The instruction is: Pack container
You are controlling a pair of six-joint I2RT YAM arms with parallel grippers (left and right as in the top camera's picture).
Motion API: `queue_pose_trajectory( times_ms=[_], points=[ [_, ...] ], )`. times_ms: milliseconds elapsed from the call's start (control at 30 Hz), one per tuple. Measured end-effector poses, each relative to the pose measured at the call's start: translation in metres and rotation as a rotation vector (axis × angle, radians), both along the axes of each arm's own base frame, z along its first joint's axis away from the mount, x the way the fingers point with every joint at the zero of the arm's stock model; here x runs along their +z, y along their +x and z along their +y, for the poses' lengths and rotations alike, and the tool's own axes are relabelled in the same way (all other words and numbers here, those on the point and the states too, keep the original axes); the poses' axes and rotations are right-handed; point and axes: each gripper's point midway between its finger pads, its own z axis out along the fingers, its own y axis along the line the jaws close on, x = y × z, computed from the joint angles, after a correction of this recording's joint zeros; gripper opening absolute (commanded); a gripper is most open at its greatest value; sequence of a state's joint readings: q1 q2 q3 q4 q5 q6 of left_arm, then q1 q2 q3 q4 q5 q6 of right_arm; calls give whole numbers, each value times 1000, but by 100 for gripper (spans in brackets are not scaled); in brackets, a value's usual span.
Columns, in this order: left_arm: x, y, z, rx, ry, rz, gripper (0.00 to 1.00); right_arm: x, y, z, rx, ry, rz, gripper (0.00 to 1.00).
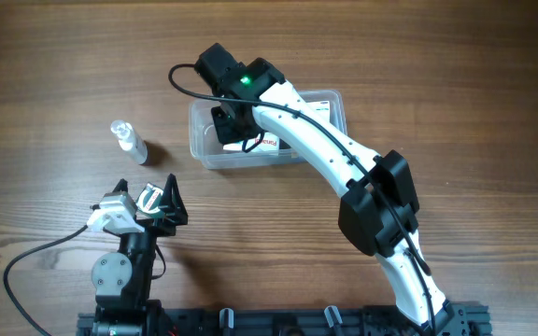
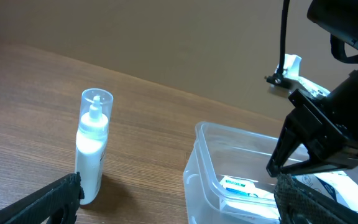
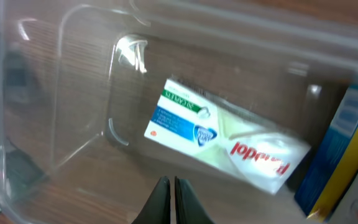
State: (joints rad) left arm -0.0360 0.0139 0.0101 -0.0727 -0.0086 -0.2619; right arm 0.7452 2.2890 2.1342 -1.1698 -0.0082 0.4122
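Observation:
The clear plastic container [image 1: 204,149] stands at the table's middle back. It also shows in the left wrist view [image 2: 207,168] and the right wrist view [image 3: 61,74]. Inside it lie a white box with blue and red print [image 3: 222,134] and a blue box [image 3: 331,155] at its right side. My right gripper [image 3: 171,186] is shut and empty, hovering over the container's left half [image 1: 232,121]. My left gripper [image 1: 162,201] is open and empty, raised near the front left. A small clear bottle with white contents [image 1: 129,140] stands left of the container, upright [image 2: 92,149].
The wooden table [image 1: 45,93] carries nothing else but a small green and white packet. The left arm's base [image 1: 120,275] and a black rail [image 1: 278,322] sit at the front edge. Black cables run from both arms.

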Motion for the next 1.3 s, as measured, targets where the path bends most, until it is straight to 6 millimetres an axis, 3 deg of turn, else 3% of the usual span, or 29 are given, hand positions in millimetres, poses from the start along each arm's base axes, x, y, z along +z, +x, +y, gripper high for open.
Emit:
queue_pose_trajectory(
  times_ms=[333,767,1100,1300],
  points=[
    [0,0,0,0,0,0,100,0,3,-1,231,-49,-54,4],
    [0,0,0,0,0,0,100,-3,-13,-9,774,-151,-69,4],
    [0,0,0,0,0,0,100,-5,-5,-18,927,-171,-90,4],
    [0,0,0,0,0,0,100,-19,6,-32,967,-184,-68,4]
  ],
)
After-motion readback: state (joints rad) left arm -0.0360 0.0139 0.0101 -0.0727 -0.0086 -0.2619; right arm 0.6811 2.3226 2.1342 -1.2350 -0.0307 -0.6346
